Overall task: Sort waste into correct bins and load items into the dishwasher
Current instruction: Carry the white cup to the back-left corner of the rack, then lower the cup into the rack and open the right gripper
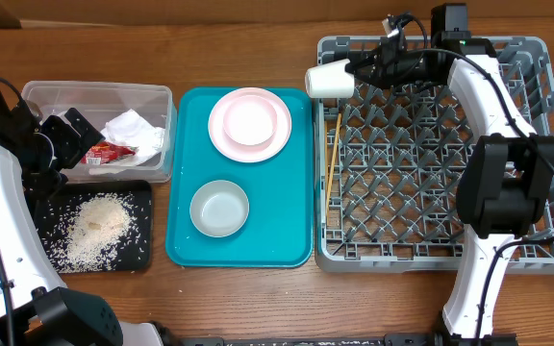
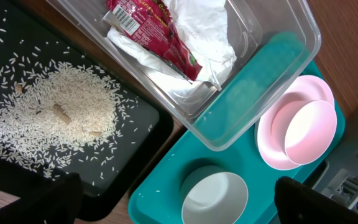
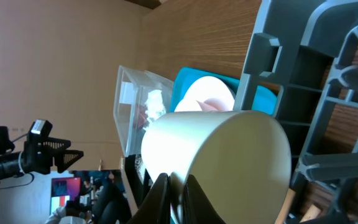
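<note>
My right gripper (image 1: 356, 70) is shut on the rim of the small white cup (image 1: 329, 81), which it holds on its side over the left rim of the grey dish rack (image 1: 537, 144). In the right wrist view the fingers (image 3: 164, 196) pinch the cup's wall (image 3: 229, 155). Chopsticks (image 1: 332, 163) lie along the rack's left edge. My left gripper (image 1: 65, 135) hangs open by the clear tub (image 1: 99, 96), which holds the napkin (image 1: 135, 130) and the red wrapper (image 1: 109, 152). Rice (image 1: 99, 219) is piled on the black tray (image 1: 138, 197). The left gripper (image 2: 179, 202) holds nothing.
A teal tray (image 1: 296, 192) lies between the bins and the rack. On it are a pink plate (image 1: 221, 135) with a pink bowl (image 1: 250, 117) on top, and a grey-green bowl (image 1: 219, 208) nearer the front. Bare wooden table runs along the front edge.
</note>
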